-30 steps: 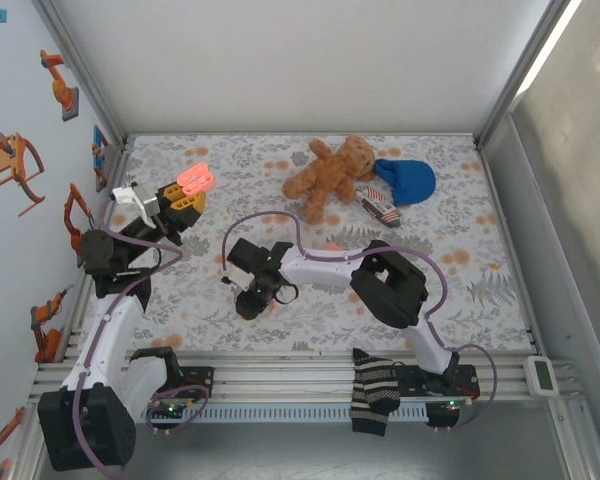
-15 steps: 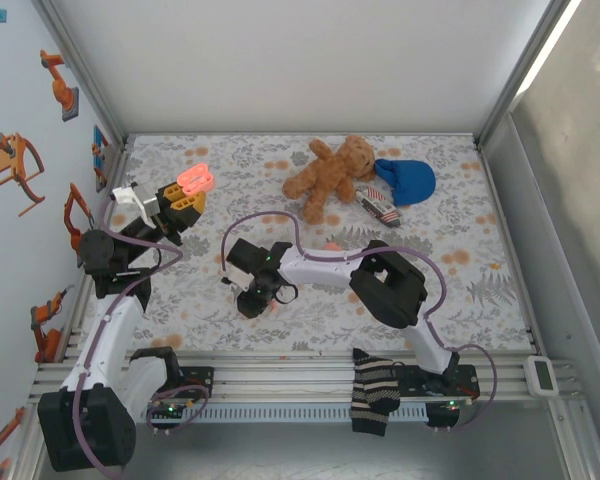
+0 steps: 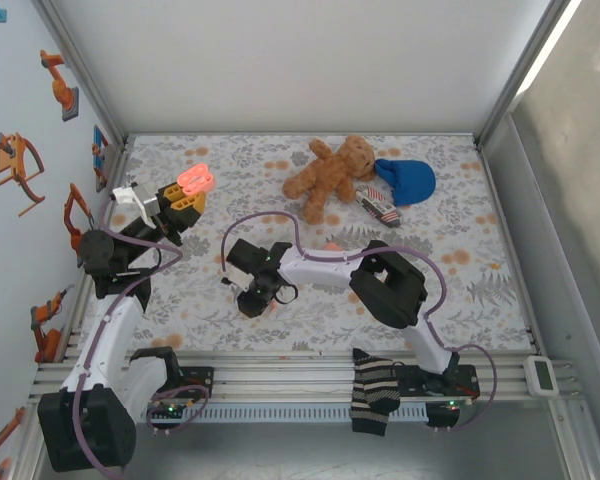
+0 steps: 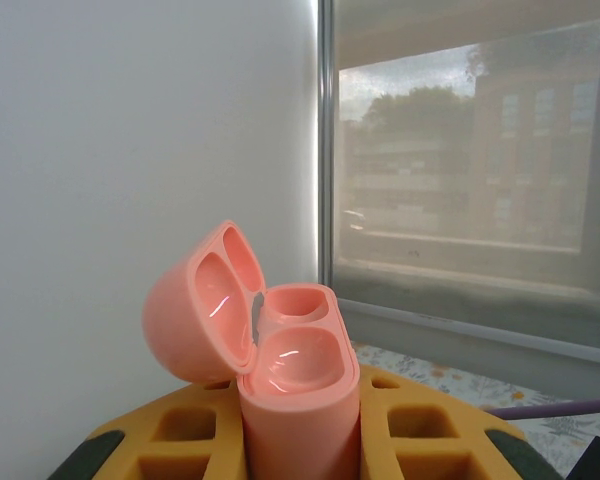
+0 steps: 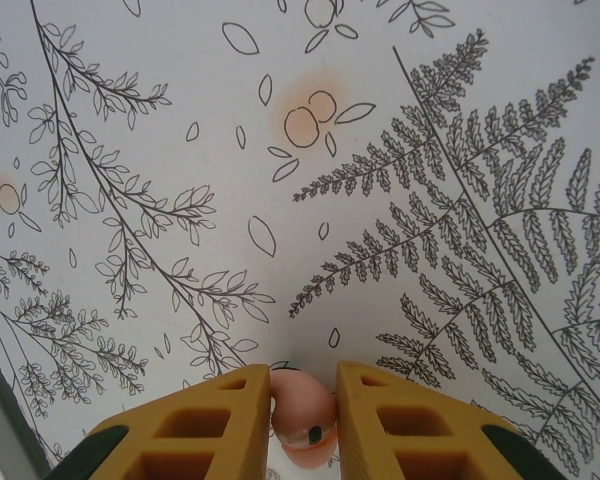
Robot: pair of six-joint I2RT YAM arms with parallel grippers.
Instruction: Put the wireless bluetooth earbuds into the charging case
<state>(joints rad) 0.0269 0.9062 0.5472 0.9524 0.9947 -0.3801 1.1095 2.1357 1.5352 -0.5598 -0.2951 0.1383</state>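
R gripper (image 5: 302, 378), bottom centre, closed on pink earbud (image 5: 302, 418), down by fern-print cloth (image 5: 280, 150). L gripper (image 4: 300, 412) clamps open-lidded pink charging case (image 4: 298, 350), bottom centre; white wall (image 4: 100, 120) left, window (image 4: 480, 150) right.

The earbud (image 5: 302, 418) is half hidden inside the right pincer (image 5: 304, 375).

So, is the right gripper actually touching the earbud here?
Touching. In the right wrist view, the earbud sits pinched between the two yellow fingers of the right gripper, with no gap on either side.
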